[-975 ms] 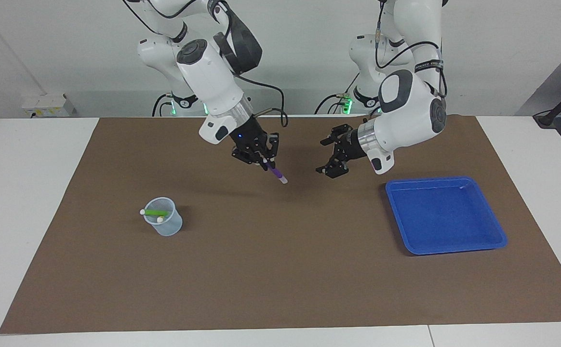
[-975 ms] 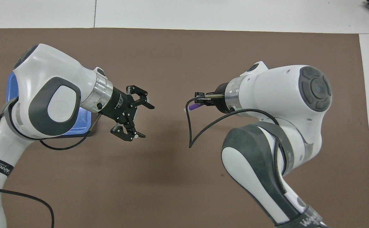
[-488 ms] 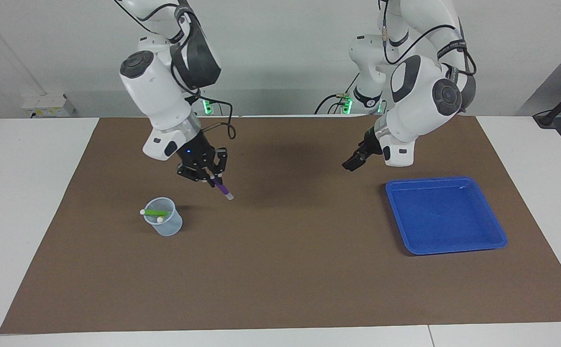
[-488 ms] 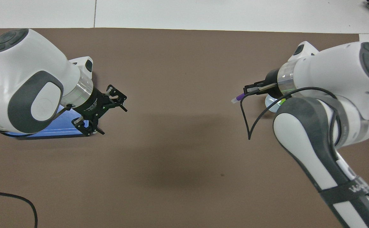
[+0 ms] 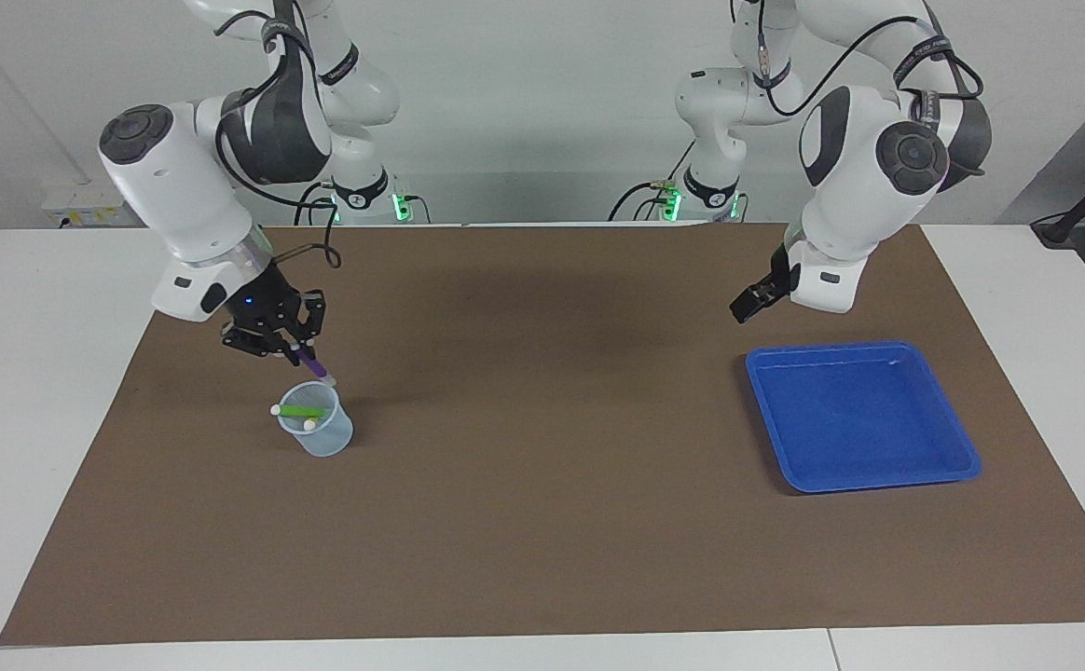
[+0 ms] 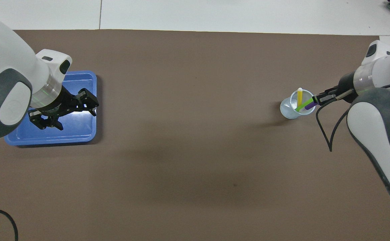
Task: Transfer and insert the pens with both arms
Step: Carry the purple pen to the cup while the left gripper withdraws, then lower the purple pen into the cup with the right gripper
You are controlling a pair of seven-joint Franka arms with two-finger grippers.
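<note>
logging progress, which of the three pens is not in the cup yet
The purple pen. The right hand holds it tilted, tip down, just over the rim of the cup, while the green pen and the yellow pen already stand inside.

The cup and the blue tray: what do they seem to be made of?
The cup looks like thin clear plastic; the green pen and yellow pen show through its open mouth. The blue tray looks like glossy moulded plastic, probably rigid: rounded corners, raised rim, light glints.

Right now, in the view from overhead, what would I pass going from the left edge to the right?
Left pincer over the blue tray → clear cup holding pens → right pincer gripping the purple pen.
</note>
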